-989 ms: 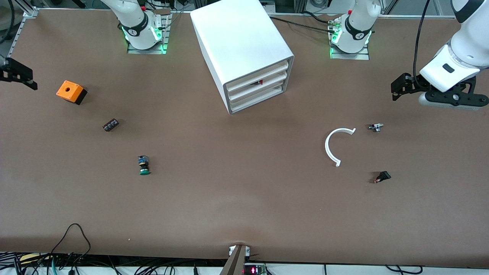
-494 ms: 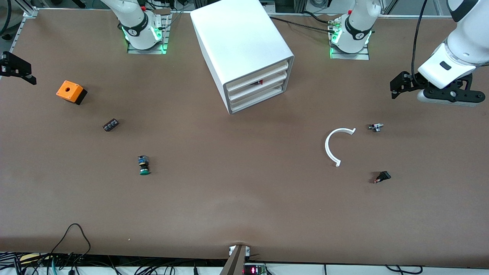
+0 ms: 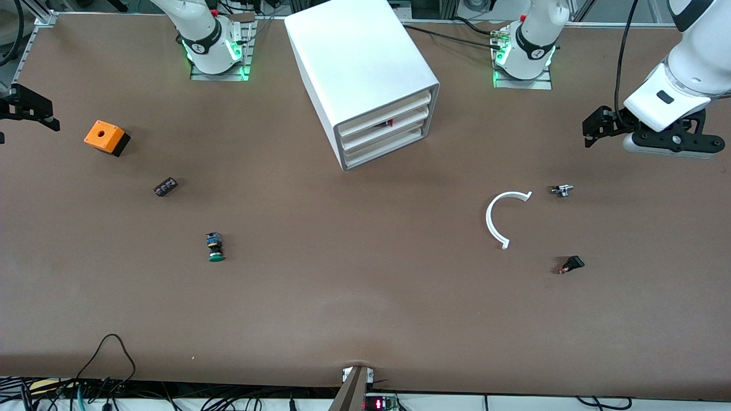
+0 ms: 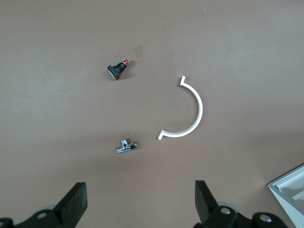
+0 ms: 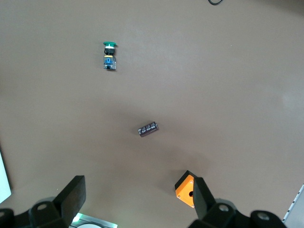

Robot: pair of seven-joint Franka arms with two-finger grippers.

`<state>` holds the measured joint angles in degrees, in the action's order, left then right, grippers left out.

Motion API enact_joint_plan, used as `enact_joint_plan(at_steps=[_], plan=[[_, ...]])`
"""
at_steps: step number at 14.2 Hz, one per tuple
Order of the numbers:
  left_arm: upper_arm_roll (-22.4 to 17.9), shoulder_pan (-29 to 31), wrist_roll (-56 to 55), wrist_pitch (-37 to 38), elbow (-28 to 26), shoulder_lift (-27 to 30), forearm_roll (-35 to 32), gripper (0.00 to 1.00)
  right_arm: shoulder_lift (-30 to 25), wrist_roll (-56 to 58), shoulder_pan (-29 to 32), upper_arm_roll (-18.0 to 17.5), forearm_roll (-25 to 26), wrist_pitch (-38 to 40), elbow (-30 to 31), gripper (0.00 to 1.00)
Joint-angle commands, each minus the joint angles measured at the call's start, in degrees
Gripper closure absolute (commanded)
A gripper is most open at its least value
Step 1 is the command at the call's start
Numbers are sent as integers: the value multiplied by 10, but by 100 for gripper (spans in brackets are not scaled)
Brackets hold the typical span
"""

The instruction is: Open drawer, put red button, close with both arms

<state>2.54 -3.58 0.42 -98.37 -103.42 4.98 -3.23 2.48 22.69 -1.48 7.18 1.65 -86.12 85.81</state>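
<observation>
Red button (image 3: 390,122) sits inside the middle drawer (image 3: 384,130), nearly shut. Waiting left claw (image 3: 592,128), fingers apart over the worktop's (image 3: 365,297) left-arm end, has it off toward the right arm and looks nearer than the waiting right claw (image 3: 34,108), likewise parted, over the right-arm end.

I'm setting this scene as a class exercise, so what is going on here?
Nothing is being handled. The red button lies in the middle drawer of the white cabinet, which looks pushed in. The left tool hangs open over the table's left-arm end, and the right tool hangs open near the orange box.
</observation>
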Motion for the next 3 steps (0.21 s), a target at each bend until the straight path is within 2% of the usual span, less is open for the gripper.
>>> enact_joint_plan(at_steps=[1, 3], plan=[[-1, -4, 5, 12, 23, -9, 10, 0, -2, -1, -2, 4, -7, 3, -4, 0], [0, -5, 5, 23, 38, -19, 10, 0, -2, -1, -3, 4, -7, 3, -4, 0]])
